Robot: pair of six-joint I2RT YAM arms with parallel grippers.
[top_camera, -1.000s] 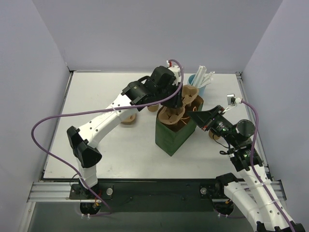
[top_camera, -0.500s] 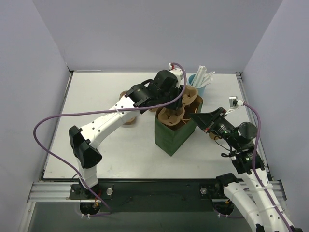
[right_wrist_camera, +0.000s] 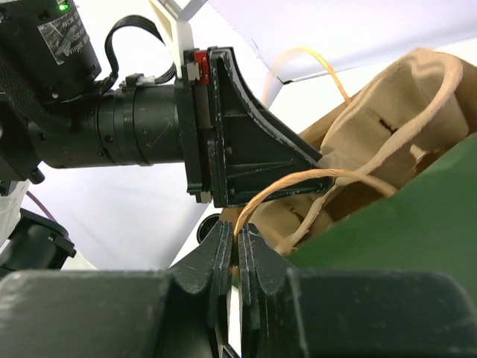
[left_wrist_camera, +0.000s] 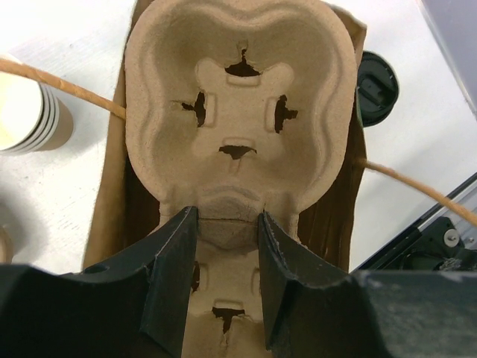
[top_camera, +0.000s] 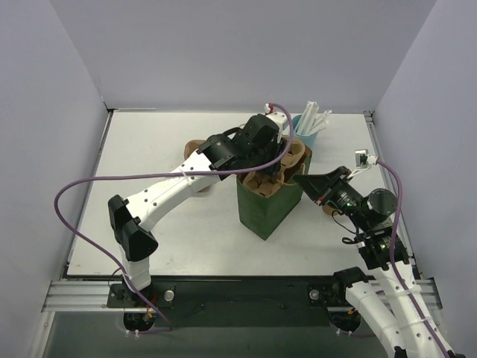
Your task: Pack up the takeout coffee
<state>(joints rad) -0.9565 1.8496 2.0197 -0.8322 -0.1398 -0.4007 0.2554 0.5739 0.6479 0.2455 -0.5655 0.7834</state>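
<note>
The takeout coffee [left_wrist_camera: 376, 86], black-lidded, stands on the table [left_wrist_camera: 428, 127] just beside the green bag [top_camera: 262, 212], in whose mouth my left gripper [left_wrist_camera: 223, 224] clamps the pulp carrier [left_wrist_camera: 238, 97] by its middle ridge, while my right gripper [right_wrist_camera: 237, 246] pinches a bag handle [right_wrist_camera: 313, 177].

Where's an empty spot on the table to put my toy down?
Bare table lies at the far left, between the wall and the left arm, and along the near edge in front of the green bag. Just right of the middle is crowded: the left tool and right tool meet at the bag beside the straw cup.
</note>
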